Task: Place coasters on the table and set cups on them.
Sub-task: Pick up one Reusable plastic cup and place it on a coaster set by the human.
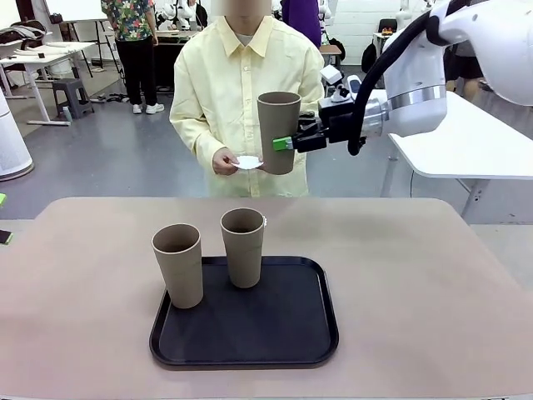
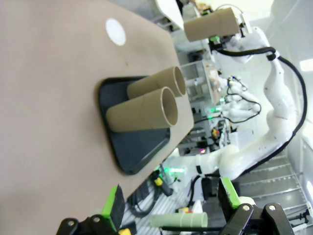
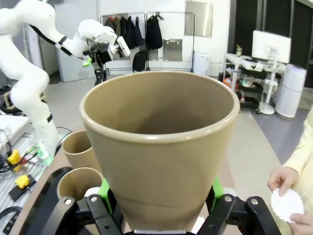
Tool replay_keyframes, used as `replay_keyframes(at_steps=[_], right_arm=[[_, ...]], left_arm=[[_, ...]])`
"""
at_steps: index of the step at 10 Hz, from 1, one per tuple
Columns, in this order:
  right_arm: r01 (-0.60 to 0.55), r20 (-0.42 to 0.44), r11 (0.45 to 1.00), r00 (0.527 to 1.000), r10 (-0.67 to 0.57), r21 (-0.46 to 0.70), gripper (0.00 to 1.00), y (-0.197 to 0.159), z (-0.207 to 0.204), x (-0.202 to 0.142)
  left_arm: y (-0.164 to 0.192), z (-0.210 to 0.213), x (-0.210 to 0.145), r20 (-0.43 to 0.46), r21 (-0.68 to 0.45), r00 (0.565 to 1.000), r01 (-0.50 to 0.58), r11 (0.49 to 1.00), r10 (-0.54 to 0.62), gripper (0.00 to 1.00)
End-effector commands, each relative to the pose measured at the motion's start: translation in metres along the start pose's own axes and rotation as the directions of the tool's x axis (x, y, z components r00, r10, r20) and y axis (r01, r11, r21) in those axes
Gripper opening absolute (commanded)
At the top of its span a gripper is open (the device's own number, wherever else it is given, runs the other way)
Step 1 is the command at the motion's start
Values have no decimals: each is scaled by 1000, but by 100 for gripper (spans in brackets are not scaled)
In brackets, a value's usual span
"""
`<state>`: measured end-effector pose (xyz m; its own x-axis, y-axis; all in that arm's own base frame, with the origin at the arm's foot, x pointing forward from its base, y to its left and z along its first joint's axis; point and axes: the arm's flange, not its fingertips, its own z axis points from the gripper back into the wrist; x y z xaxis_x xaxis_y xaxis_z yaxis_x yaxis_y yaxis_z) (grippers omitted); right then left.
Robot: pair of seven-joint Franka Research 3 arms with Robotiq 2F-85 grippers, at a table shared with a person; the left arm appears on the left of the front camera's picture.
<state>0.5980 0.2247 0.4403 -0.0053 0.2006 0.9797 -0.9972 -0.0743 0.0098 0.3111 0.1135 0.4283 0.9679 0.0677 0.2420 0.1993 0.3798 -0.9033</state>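
Coaster (image 2: 116, 31) on table (image 2: 49, 98), left wrist view

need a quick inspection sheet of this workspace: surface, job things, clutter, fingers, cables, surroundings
surface: beige table carrying a black tray; the left wrist view shows a round white disc lying flat on it, probably a coaster
job's things: one cup and another cup upright on the tray; third cup held in the air; paper coaster in the person's hand
clutter: nothing seen
grippers: left gripper open, fingers empty; right gripper shut on the third cup
cables: black hose along the right arm
surroundings: person across the table; white-topped table beyond
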Motion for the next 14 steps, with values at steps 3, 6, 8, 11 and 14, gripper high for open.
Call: replay_keyframes(at_steps=[3, 6, 8, 11, 14], right_arm=[[-74, 23, 997, 997, 75, -38, 84, -19, -39, -18], [-52, 7, 999, 999, 52, -17, 84, -13, -39, -24], [-52, 7, 999, 999, 52, -17, 84, -13, -39, -24], [-69, 17, 997, 997, 70, -28, 84, -14, -41, -26], [-6, 119, 1000, 993, 8, -12, 84, -60, -53, -50]], left_arm=[[0, 2, 0, 0, -7, 1000, 15, 1000, -15, 100], [0, 2, 0, 0, -7, 1000, 15, 1000, -15, 100], [0, 2, 0, 0, -7, 1000, 15, 1000, -15, 100], [0, 2, 0, 0, -7, 1000, 15, 1000, -15, 100], [0, 2, 0, 0, -7, 1000, 15, 1000, -15, 100]])
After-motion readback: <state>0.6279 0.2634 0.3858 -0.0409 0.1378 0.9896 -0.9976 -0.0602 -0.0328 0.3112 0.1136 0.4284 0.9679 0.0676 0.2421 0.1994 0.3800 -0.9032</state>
